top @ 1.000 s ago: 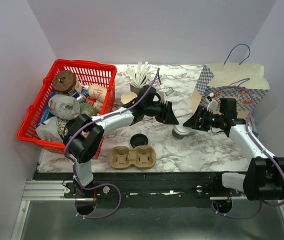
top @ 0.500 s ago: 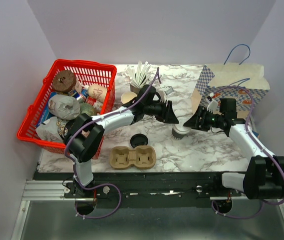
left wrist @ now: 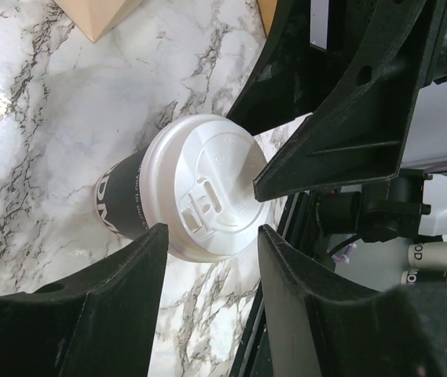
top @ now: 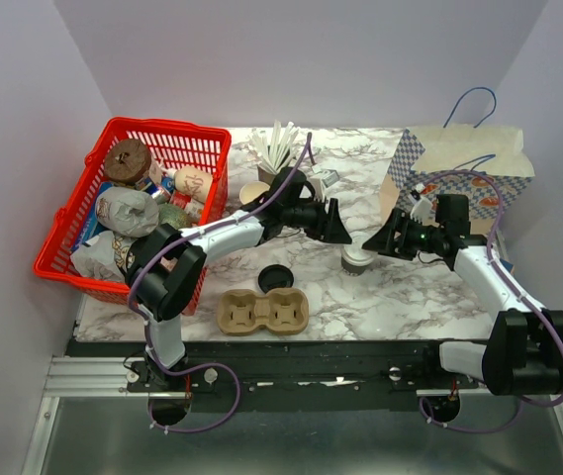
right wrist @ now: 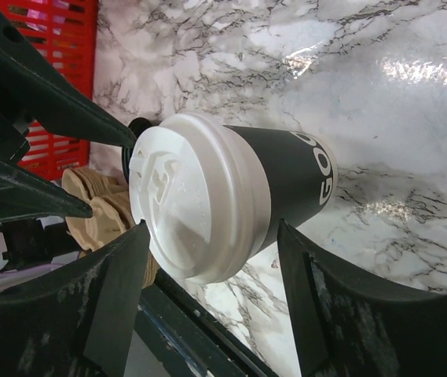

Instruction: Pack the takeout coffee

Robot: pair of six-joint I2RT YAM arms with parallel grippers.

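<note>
**A:** Here we are, mid-approach. The takeout coffee [top: 357, 259] stands upright on the marble bench [top: 400, 297], white lid on and dark body showing. It's out in the middle, between our two arms.

**B:** So nothing is packed yet. How do our pincers look?

**A:** The left pincer [top: 343, 237] hangs just beside the lid on its left, fingers spread. In its wrist view the cup sits beyond the tips, in the gap, with nothing pinched. The right pincer [top: 369, 244] faces it from the other side, also spread wide. Its fingers frame the cup, and we see no finger pressing on it.

**B:** Two arms crowding one small cup — which one takes it?

**A:** We can't say from here. We'd guess the right one, since the checkered paper bag [top: 459, 173] stands behind that arm, well apart from the cup.

**B:** And the cardboard cup carrier [top: 262, 310] near our bases?

**A:** It has two wells, both showing bare. Bag or carrier, either could be the destination — that's our guess only.

**B:** So what's left?

**A:** Nearly everything: we have to close on the cup, lift it level, carry it over and set it in.
</note>
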